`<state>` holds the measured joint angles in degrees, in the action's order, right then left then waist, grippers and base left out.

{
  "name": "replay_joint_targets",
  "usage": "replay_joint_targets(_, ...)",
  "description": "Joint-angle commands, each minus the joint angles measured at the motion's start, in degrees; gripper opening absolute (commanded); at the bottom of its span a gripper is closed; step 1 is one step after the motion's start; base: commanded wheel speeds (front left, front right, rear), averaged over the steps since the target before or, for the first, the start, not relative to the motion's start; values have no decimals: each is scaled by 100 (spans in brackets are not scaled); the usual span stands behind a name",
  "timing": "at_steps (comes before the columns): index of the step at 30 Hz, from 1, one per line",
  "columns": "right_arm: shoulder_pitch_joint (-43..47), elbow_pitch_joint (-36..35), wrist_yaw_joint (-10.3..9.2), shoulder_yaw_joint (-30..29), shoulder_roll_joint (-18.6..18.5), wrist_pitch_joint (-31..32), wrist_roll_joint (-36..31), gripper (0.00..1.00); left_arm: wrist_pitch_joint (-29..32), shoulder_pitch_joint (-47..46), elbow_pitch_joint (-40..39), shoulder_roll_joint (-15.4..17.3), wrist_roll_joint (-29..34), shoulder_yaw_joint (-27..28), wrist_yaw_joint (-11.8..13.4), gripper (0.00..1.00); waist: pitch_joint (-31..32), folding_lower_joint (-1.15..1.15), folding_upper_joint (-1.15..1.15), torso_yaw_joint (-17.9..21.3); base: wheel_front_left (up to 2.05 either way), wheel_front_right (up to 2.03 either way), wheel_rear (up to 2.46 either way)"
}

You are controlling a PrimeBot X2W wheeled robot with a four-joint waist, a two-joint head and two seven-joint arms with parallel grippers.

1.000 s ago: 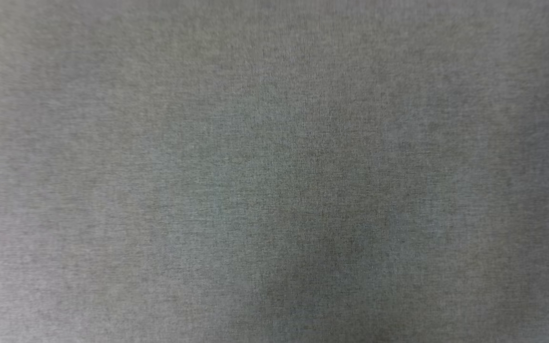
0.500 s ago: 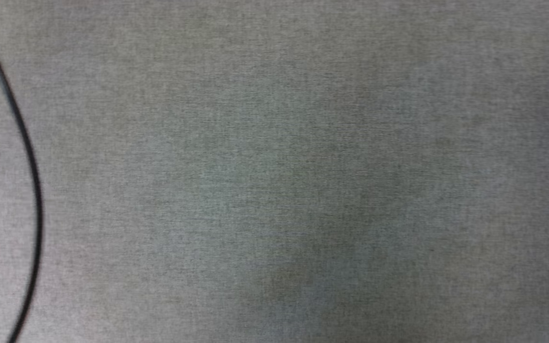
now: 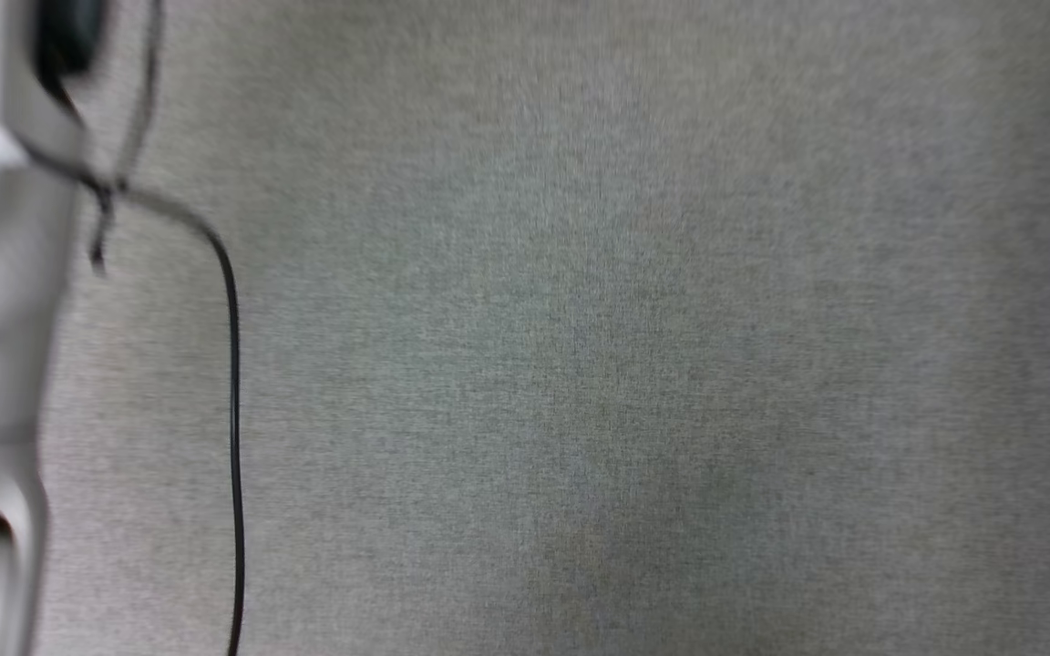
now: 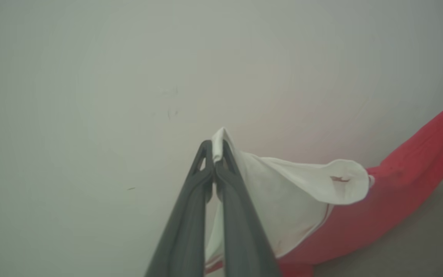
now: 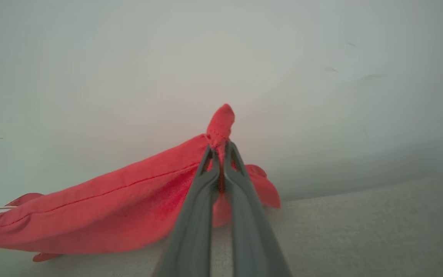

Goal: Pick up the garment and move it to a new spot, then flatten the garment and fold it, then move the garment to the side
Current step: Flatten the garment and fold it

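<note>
Grey surface [image 3: 580, 319], garment [image 5: 110, 207] partly off-frame

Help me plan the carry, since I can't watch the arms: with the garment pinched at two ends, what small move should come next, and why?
Probably draw the two arms apart a little. The left gripper is shut on the white sleeve, the right gripper on a red corner, and the garment hangs loose between them; tension should help it lie flat.
</note>
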<state>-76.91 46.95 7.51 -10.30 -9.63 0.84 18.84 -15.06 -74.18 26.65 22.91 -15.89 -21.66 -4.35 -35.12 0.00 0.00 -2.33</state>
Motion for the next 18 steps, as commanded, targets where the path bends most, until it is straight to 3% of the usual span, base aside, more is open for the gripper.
replay_joint_targets(1, 319, -10, -5, 110, -60, -36, 116, 0, -12, 385, -110, 0, -29, 4, 38, 0, 322, 0, 0, -24, 0, 0, 0)
replay_joint_targets(9, 1929, -323, -5, 836, -275, 25, 830, 0, -13, 2450, -485, -110, -310, -111, 93, 0, 1188, 0, 0, -54, 0, 0, 0)
replay_joint_targets(18, 3546, -744, -5, 1587, -699, 260, 1669, 0, 69, 4456, -914, -22, -648, -192, 336, 0, 1837, 0, 0, -117, 0, 0, 0)
